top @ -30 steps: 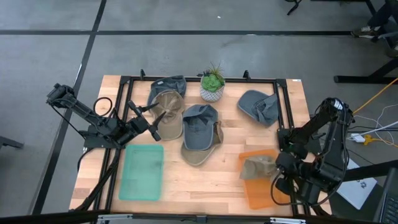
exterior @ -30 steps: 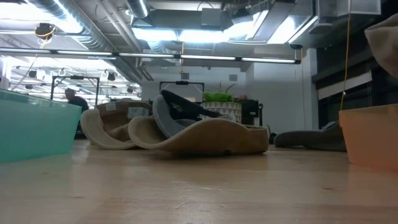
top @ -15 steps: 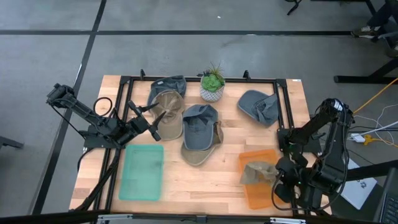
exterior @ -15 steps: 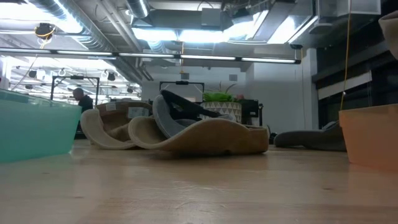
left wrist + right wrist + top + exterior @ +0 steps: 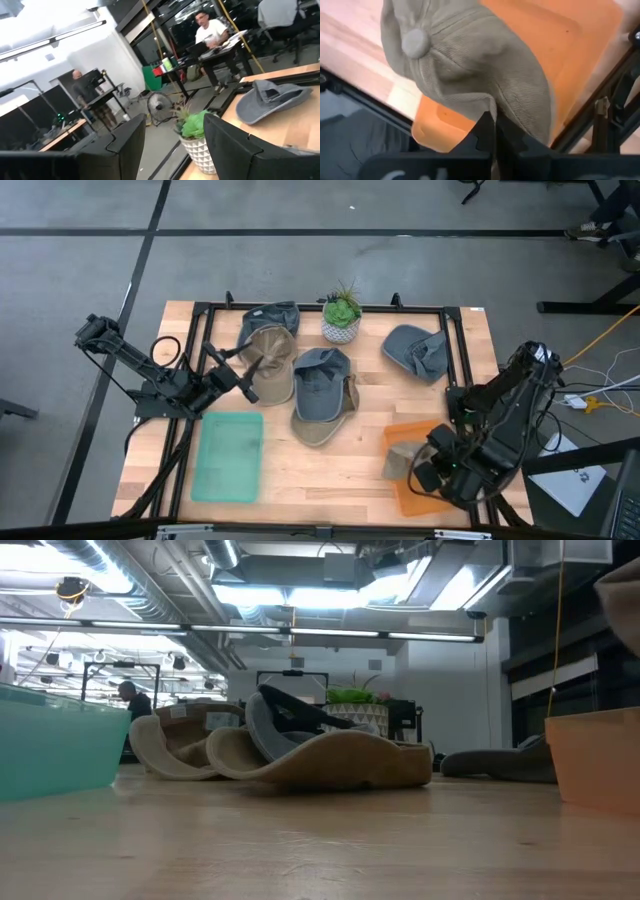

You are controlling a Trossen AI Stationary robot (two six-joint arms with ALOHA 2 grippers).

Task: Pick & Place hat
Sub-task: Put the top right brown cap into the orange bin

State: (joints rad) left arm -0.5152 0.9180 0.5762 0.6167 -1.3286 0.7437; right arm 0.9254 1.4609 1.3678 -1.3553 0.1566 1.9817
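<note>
My right gripper (image 5: pixel 493 127) is shut on a tan cap (image 5: pixel 470 65), whose crown button (image 5: pixel 415 42) faces the wrist camera. It holds the cap over the orange bin (image 5: pixel 417 497) at the table's near right. In the low view the cap (image 5: pixel 622 585) shows above the bin's wall (image 5: pixel 595 755). My left gripper (image 5: pixel 248 383) is open and hovers beside another tan cap (image 5: pixel 272 355) at the far left. That cap lies partly on a blue-grey cap (image 5: pixel 270 315). A blue-grey hat (image 5: pixel 322 395) lies on a tan one mid-table and a grey hat (image 5: pixel 415 350) at the far right. My right gripper pinches a fold of the tan cap's cloth (image 5: pixel 492 107) between its two shut fingers. The cap is lifted clear and spreads out beyond the fingertips, over the orange bin (image 5: pixel 570 45). Whether the fold is the rim or the crown's wall cannot be told.
A teal bin (image 5: pixel 228 455) stands at the near left. A potted plant (image 5: pixel 342 318) stands at the far edge between the hats. A black metal frame (image 5: pixel 455 340) runs round the table's edges. People sit and stand at desks beyond the table (image 5: pixel 212 32).
My right arm has swung and carried the tan cap a little toward the near and left edges, still above the orange bin. The gripper stays shut on it. The left arm has kept still.
</note>
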